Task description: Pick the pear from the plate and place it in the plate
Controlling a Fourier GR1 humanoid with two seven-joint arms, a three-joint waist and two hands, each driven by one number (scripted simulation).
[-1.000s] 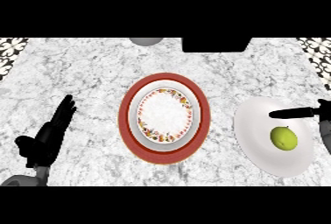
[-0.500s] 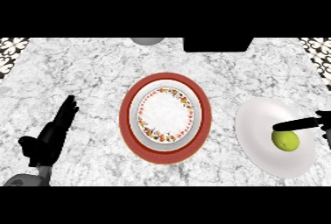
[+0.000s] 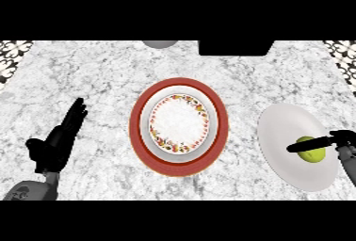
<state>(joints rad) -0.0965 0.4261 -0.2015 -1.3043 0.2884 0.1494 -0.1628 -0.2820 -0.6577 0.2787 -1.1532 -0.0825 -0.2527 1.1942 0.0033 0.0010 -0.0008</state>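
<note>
We count one pear point(image 3: 311, 151), green, lying on the plain white plate point(image 3: 292, 127) at the right of the marble surface point(image 3: 104, 75). Its shape looks nearly round; we cannot tell its long axis or which way it points. Two plates in all: the white one, and a red-rimmed plate point(image 3: 179, 160) at centre carrying a floral dish point(image 3: 178, 123). Right hand point(image 3: 327, 141) reaches over the pear, a finger extended across it, not closed round it. Left hand point(image 3: 59, 139) rests at left, fingers straight, holding nothing.

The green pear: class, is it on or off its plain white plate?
On. The green pear lies within the plain white plate, with the right hand's finger across it.
</note>
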